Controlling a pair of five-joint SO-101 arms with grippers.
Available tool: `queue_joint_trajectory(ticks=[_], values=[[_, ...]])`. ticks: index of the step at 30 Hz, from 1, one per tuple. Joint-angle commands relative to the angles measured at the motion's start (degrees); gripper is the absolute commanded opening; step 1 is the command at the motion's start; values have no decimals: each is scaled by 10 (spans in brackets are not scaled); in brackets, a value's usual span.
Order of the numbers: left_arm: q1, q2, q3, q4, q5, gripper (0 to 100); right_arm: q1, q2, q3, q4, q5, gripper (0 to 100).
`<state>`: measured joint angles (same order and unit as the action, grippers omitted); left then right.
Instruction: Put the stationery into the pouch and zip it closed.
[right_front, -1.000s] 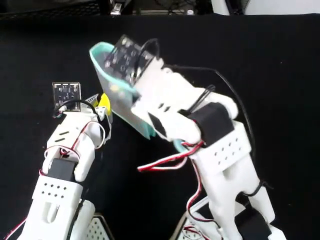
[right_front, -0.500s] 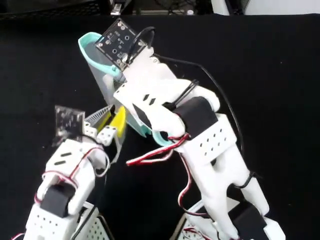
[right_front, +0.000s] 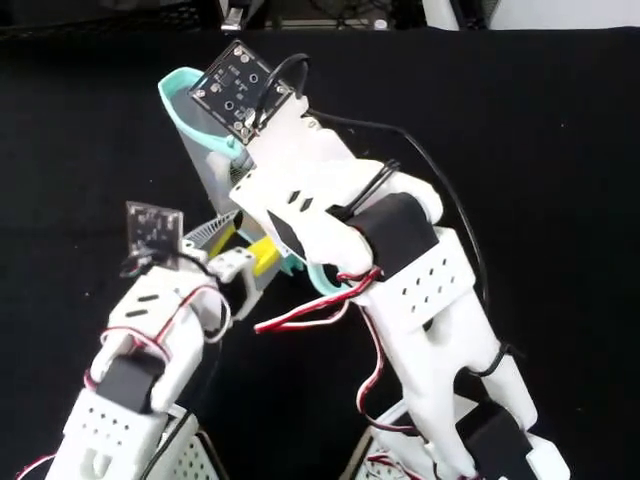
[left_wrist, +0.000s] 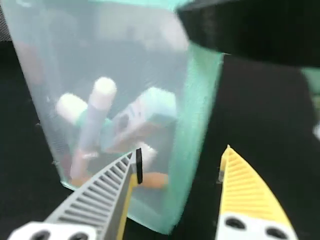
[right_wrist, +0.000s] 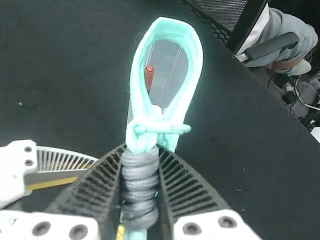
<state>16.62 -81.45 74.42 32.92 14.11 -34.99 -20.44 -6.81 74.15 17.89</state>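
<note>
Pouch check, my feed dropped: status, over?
Right gripper shut on pouch, mouth unzipped. Left gripper open near pouch's side. Stationery inside.

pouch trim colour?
Mint green, edging the translucent pouch; it shows best in the right wrist view.

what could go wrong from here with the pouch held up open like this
1. The pouch is unzipped at the top, and the right gripper grips it by one end only. If it tilts, the stationery could spill out.
2. The left gripper is open against the pouch's side wall, not at the zip. Closing here may pinch the fabric or tug the pouch out of the right gripper.
</note>
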Motion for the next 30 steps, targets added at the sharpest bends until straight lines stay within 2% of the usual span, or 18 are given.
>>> queue_joint_trajectory(ticks=[1,7,16,24,30], values=[[-58,52,-5,-55,-12,271,26,-4,-27,3,-2,13],[-111,92,-6,-84,-12,271,51,-4,-54,50,-2,13],[-110,91,-7,-74,-11,271,47,0,-138,146,-2,13],[-106,72,-85,44,-8,271,-3,1,-119,148,-2,13],[-106,-70,-91,121,-8,271,-3,0,-93,120,-2,13]])
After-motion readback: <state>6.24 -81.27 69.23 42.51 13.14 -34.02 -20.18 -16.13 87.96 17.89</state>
